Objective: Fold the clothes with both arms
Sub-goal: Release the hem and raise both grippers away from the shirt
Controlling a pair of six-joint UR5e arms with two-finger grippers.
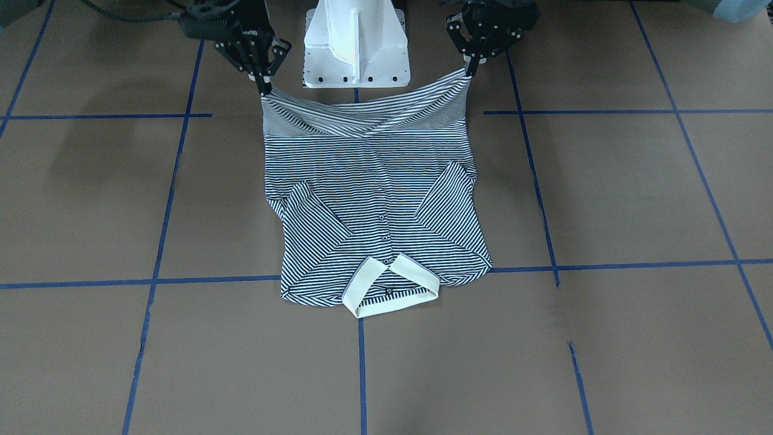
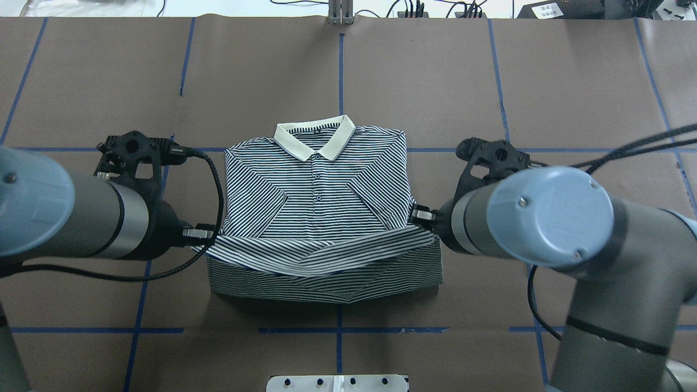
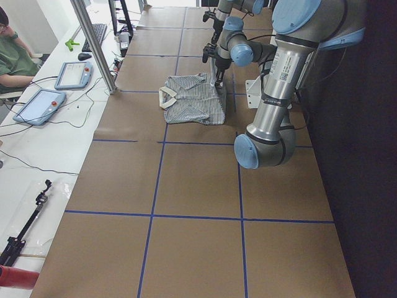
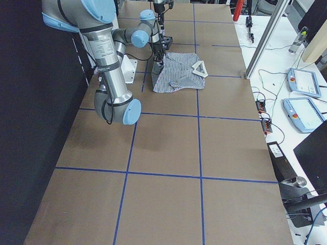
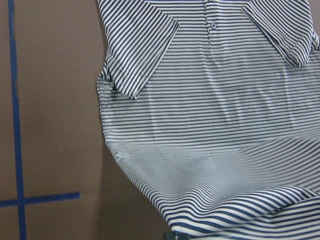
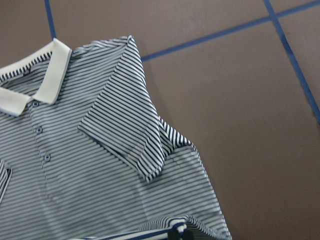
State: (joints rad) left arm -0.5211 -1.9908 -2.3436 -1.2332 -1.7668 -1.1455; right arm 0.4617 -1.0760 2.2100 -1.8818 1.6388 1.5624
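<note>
At the middle of the worktop (image 1: 634,199) lies the polo shirt (image 1: 374,205), collar (image 1: 361,284) far from the base. I have the left pincer (image 1: 470,71) and right pincer (image 1: 264,84) each clamped on a hem corner, raised, probably to carry the hem towards the collar.

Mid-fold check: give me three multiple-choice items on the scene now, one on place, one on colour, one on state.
1. Relative to the white base, the polo shirt's collar lies: A) nearest it B) at the far end C) beneath it
2. The collar is: A) cream B) red C) black
3. The hem is: A) lying flat B) raised, pinched at both corners C) rolled up
1 B: it sits farthest from the base. 2 A: plain cream beside the stripes. 3 B: the left gripper and right gripper each hold a corner aloft.
</note>
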